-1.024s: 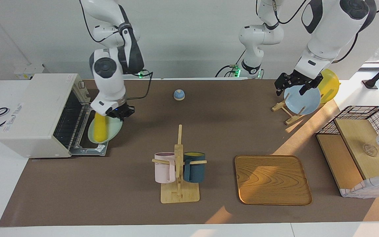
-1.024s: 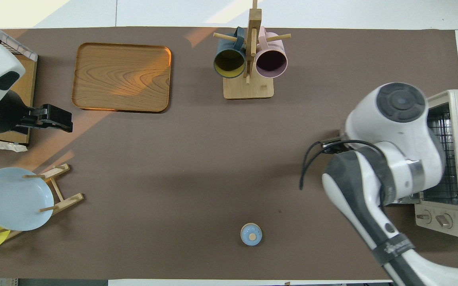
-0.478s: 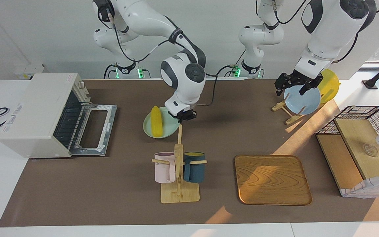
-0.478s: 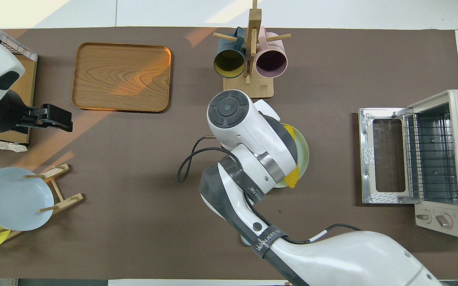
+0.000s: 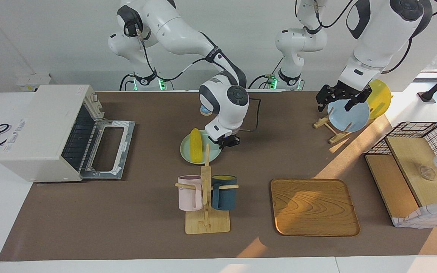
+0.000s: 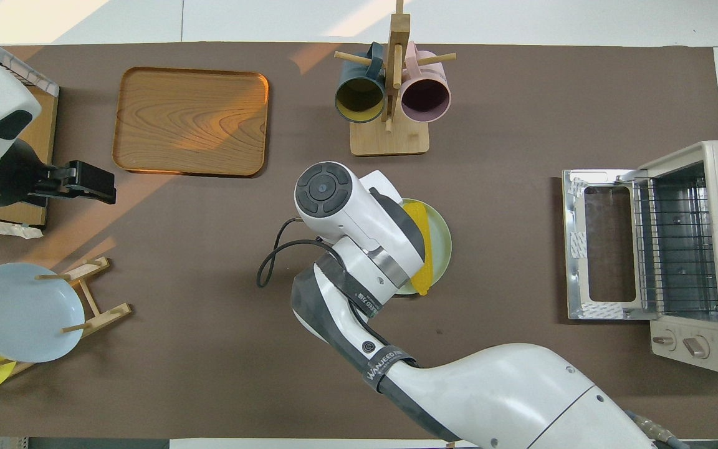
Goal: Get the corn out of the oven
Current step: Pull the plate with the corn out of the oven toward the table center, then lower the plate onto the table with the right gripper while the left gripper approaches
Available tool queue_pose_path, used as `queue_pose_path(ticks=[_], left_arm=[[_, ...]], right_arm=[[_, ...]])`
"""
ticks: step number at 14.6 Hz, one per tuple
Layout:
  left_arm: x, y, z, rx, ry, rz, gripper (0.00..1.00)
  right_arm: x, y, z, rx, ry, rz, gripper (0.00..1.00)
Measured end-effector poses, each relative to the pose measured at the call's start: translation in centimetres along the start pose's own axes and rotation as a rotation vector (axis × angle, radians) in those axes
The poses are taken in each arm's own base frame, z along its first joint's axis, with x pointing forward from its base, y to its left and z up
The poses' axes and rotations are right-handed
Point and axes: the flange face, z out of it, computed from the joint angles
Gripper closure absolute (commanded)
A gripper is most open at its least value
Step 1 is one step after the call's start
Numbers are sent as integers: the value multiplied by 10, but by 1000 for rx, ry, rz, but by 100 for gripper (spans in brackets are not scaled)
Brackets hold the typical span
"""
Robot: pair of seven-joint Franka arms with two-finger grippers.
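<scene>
An off-white toaster oven (image 5: 47, 131) is sitting at the right arm's end of the brown-covered table (image 5: 146, 235), its glass door (image 5: 106, 149) lying folded down flat and its wire rack (image 6: 677, 240) showing bare inside; a red warning sticker is showing beside its two knobs in the overhead view, its writing too small to read. A black wire basket (image 5: 417, 170) with wooden shelves is standing at the left arm's end, with a small clear object resting on its upper shelf. A bare wooden tray (image 5: 314, 207) is lying beside a wooden mug rack (image 5: 206, 204), which is carrying a pink mug (image 5: 190, 192) and a dark blue mug (image 5: 224, 192) on its pegs. A plate stand (image 5: 332, 127) near the left arm's base is holding a pale blue plate (image 5: 349, 113) and a yellow plate (image 5: 381, 96) upright. A pale green plate (image 5: 199, 152) is resting on the table near the middle, nearer to the robots than the mug rack and well apart from the oven, and the yellow corn (image 5: 195, 149) is lying on it. The right gripper (image 5: 229, 142) is hanging low at that plate's rim; whether its fingers are gripping or letting go cannot be told. The right arm's sleeve is bearing lettering that is not fully legible. The left gripper (image 5: 338, 98) is waiting high over the table, fingers spread wide and holding nothing. A small blue knob-topped object (image 5: 203, 110) is peeking out by the right arm.
</scene>
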Motion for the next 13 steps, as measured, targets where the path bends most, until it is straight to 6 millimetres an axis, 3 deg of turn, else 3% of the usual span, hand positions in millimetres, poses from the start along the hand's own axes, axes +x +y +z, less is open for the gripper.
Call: queue_pose_path(ticks=[1,4,5,6,7,8,10,13], left_arm=[[1,1,1,-1,5,1,0],[2,3,4,-1,10,4,0],[2,4,5,-2,13,6,0],[2,6,6,-2,18,11,0],[2,11,7,-2,20,19,0],[2,17,10,-2,22,30,0],[1,32,18,-3,29,51,0],[-3,71,36,-9,44,70,0]], right_arm=[[2,-1,-5,16,-1,10,55],[13,5,-25,45,23,26,59],[19,12,-31,41,28,20,65],[28,25,-37,23,29,-2,78],[38,42,-43,-8,23,-31,94],[48,63,-51,-39,13,-56,100],[67,111,-62,-76,-13,-83,100],[83,188,-43,-114,-62,-93,100]])
